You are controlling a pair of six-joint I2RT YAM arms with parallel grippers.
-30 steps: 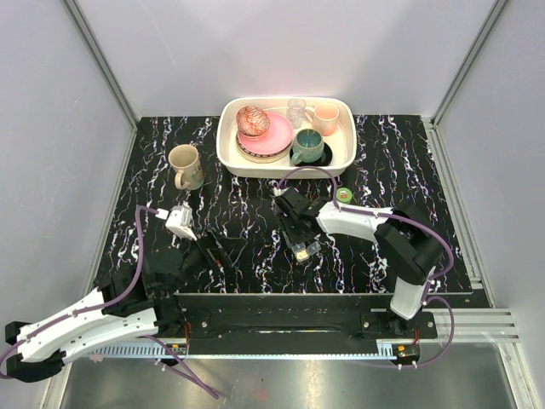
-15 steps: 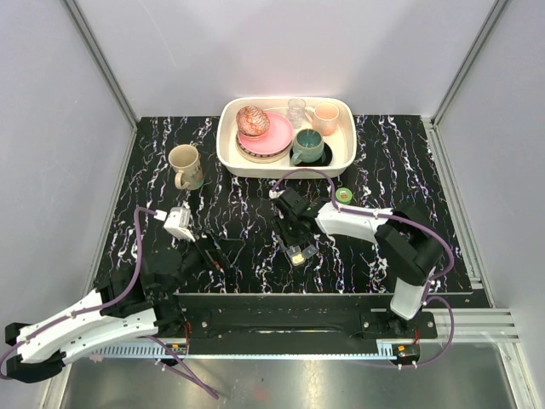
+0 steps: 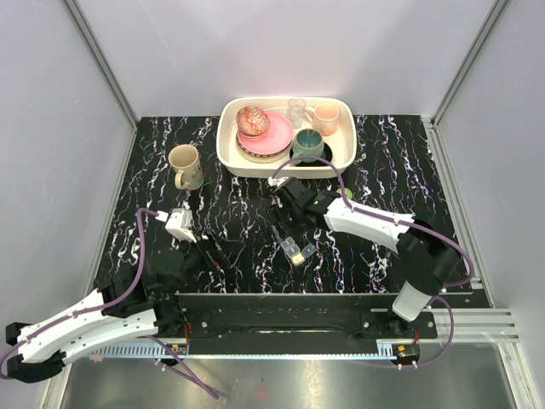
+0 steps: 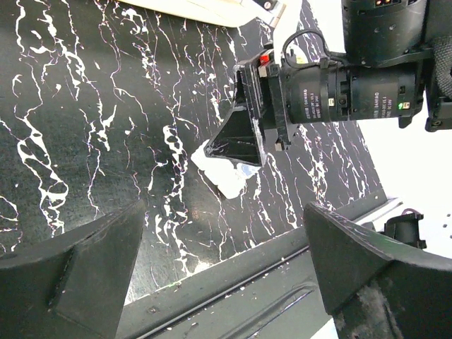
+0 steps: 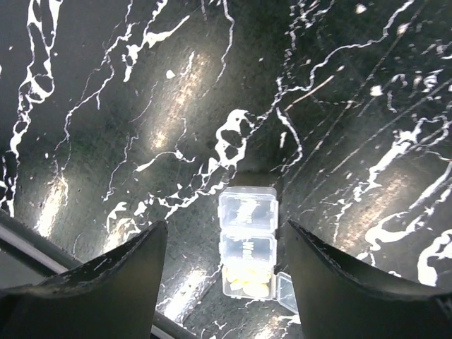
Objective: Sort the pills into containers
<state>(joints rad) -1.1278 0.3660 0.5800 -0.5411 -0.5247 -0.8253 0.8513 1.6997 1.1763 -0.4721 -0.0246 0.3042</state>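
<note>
Right wrist: containers [image 5: 247, 240] lie below spread right gripper [image 5: 224, 229], centred, not touching.

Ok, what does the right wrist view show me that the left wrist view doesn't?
Only the right wrist view looks straight down into the container strip: yellow pills sit in the compartment nearest the camera, its lid flap open. Only the left wrist view shows the right end effector from the side, poised over the strip, plus an edge of the cream tray. Both show the black marbled table and the strip itself, though in the left view it is only a pale blur.
</note>
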